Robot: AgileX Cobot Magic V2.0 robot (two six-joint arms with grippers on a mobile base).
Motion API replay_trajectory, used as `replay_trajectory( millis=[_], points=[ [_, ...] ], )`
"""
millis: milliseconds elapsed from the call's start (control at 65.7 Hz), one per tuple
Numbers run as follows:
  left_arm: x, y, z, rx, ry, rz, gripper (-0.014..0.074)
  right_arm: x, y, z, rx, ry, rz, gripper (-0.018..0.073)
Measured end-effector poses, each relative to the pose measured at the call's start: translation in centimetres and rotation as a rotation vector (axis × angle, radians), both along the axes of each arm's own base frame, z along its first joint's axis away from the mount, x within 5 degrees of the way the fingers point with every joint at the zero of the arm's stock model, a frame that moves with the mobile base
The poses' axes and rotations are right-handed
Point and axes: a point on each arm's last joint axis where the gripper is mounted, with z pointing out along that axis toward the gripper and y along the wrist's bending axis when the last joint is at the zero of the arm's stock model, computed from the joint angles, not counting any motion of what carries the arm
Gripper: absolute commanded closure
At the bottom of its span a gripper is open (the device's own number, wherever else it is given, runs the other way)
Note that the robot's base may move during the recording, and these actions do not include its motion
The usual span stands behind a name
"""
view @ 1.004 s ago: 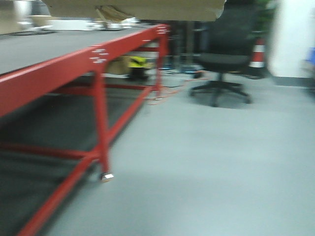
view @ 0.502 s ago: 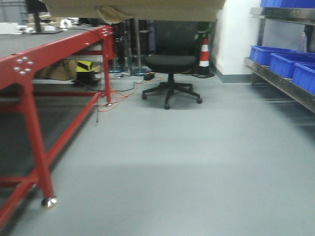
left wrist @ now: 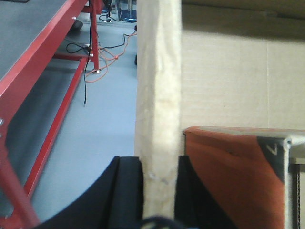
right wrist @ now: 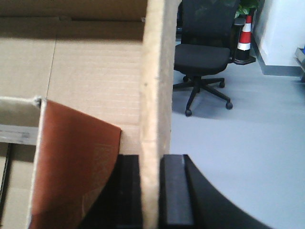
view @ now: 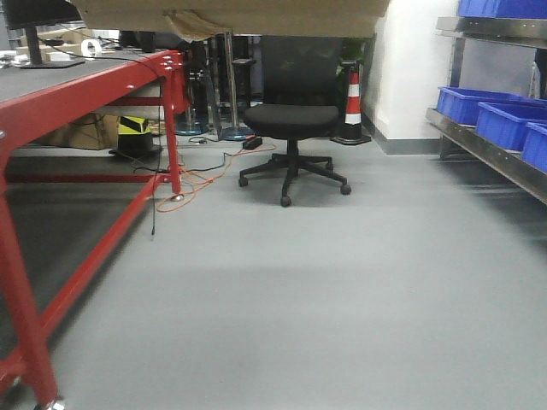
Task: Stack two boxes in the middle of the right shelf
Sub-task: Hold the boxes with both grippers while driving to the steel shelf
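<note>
A brown cardboard box (view: 231, 15) hangs across the top of the front view, held up between both arms. My left gripper (left wrist: 158, 191) is shut on the box's left wall (left wrist: 158, 86), with one black finger outside and one inside. Around the right wall (right wrist: 155, 86) my right gripper (right wrist: 151, 191) is shut the same way. Inside the box lies an orange-brown flap or carton (left wrist: 233, 176) (right wrist: 71, 167). The steel shelf (view: 487, 152) runs along the right edge of the front view, some way off from the box.
Blue plastic bins (view: 504, 120) stand on the shelf level, with more above (view: 504, 7). A red-framed table with a dark mat (view: 85, 85) fills the left. A black office chair (view: 292, 120), a striped cone (view: 352, 94) and orange cables (view: 201, 175) are ahead on grey floor.
The front view has swung right: the red table slid to the left, the chair moved towards the middle, and the steel shelf with blue bins came into view. Both grips on the box are unchanged.
</note>
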Motion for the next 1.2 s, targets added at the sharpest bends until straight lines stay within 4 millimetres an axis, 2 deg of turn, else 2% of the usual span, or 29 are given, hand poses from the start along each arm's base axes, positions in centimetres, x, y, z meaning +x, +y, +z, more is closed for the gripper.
replay_trajectory(
  millis=[1202],
  points=[
    [0.00, 0.01, 0.01, 0.002, -0.001, 0.001, 0.0708, 0.01, 0.02, 0.05, 0.001, -0.005, 0.002, 0.0712]
  ],
)
